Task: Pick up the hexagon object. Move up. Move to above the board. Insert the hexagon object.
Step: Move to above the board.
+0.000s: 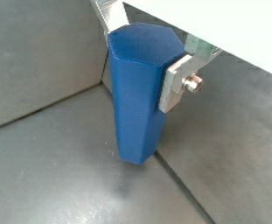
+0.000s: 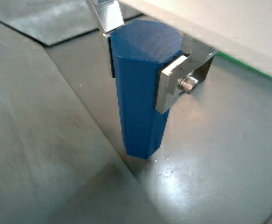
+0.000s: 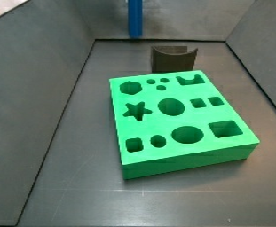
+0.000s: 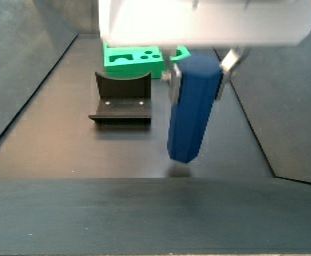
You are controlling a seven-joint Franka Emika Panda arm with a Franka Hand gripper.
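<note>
My gripper (image 1: 145, 51) is shut on the hexagon object (image 1: 138, 101), a tall bright-blue prism that hangs upright between the silver fingers (image 1: 177, 83). Both wrist views show this grip, with the gripper (image 2: 142, 49) clamping the blue peg (image 2: 141, 101) near its upper end. In a side view the gripper (image 4: 201, 62) holds the peg (image 4: 194, 108) with its lower end just over the grey floor, in front of the board (image 4: 134, 58). The green board (image 3: 182, 120) with shaped cutouts lies flat mid-floor, and the peg (image 3: 135, 18) hangs far behind it.
The dark fixture (image 3: 172, 58) stands between the board and the peg, and it also shows in front of the board (image 4: 123, 100). Sloping grey walls (image 3: 57, 80) enclose the floor on all sides.
</note>
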